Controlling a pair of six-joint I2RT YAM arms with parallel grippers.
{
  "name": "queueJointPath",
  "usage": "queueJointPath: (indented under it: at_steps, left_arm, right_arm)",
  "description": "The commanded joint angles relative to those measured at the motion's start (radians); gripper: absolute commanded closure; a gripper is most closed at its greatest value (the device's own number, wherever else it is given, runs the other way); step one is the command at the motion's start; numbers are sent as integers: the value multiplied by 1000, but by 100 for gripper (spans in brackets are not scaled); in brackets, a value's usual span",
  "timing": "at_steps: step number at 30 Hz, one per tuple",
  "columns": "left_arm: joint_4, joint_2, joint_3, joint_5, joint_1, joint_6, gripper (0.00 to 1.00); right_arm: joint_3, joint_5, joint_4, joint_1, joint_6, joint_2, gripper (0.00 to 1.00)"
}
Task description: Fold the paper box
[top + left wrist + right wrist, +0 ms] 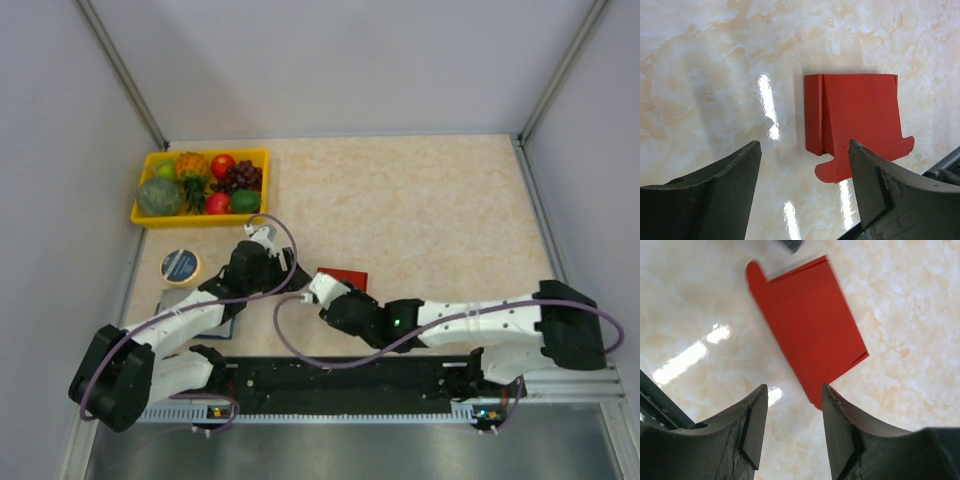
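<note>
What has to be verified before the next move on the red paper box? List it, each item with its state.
1. Paper box lying flat on the table: ok.
2. Left gripper open and empty: ok.
3. Right gripper open, nothing between its fingers: ok.
4. Right gripper clear of the box: cannot tell; a box corner sits close by one finger.
5. Room around the box, with the fruit tray well away: ok.
6. Folding finished: not ok; one side strip is folded over, but the tabs lie flat.

The paper box [855, 110] is bright red, the table [715, 60] cream-and-beige marbled
</note>
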Motion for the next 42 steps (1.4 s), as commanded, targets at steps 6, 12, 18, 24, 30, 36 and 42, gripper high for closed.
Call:
queueJointPath:
  at_steps: [6,12,18,24,30,36,42]
  left_arm:
    - [124,74,5,127,61,-12,25]
    - [150,154,41,187,78,0,26]
    - [147,263,85,237,78,-2,27]
    - [150,268,71,217,78,-9,29]
    - [176,309,73,253,78,-32,28]
    - [210,301,50,277,75,-68,31]
    - [216,284,19,267,73,-66,38]
  right_arm:
    - [-22,-313,8,-428,503,-222,61]
    - [-83,-574,189,-580,521,-175,66]
    - [-105,-629,237,-589,524,-35,66]
    - [-152,-567,246,-593,541,14,67]
    - [-195,-553,265,-611,555,24,68]
    - [-261,-534,278,-631,564,-10,73]
    - [-295,-595,358,-631,528,-52,78]
